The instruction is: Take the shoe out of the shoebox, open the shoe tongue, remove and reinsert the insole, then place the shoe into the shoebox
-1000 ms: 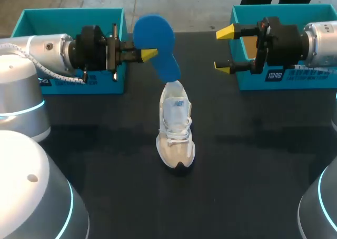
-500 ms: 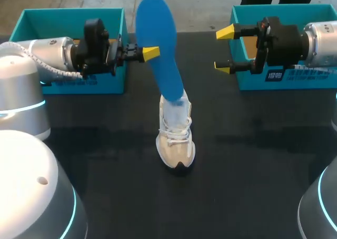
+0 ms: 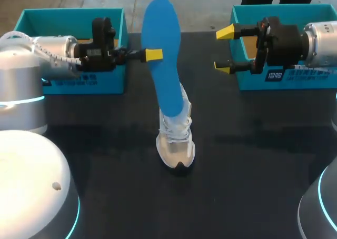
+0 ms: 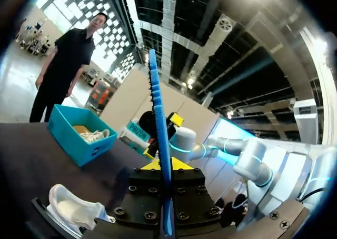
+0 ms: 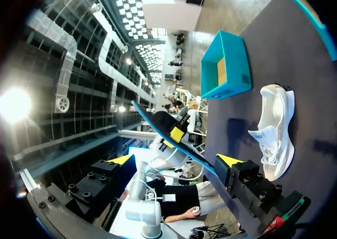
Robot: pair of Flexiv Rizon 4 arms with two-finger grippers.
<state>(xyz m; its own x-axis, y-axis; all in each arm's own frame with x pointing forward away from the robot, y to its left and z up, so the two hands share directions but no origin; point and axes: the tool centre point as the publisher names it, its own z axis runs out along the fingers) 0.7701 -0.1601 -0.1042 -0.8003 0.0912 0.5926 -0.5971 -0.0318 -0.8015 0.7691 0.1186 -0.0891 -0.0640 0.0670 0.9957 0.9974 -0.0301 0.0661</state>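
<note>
Clamping the blue insole (image 3: pixel 169 70) in my left claw (image 3: pixel 154 55), near the white sneaker (image 3: pixel 176 139); my right claw (image 3: pixel 225 49) gapes apart.

A dark counter (image 3: pixel 253 186) carries a white shoe (image 3: pixel 176 144) at its middle. The left shoebox (image 3: pixel 108 83) and right shoebox (image 3: pixel 310 81), both teal, stand at its far corners.

Hidden: shoe (image 3: pixel 176 144) heel opening, behind insole (image 3: pixel 163 65); right shoebox (image 3: pixel 247 80) partly behind right arm (image 3: pixel 321 39), cut by edge.

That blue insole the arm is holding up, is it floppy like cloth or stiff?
Probably springy rather than limp: pinched in the left gripper, the blue insole stands almost straight. Likely very light, since edge-on it looks thin.
</note>
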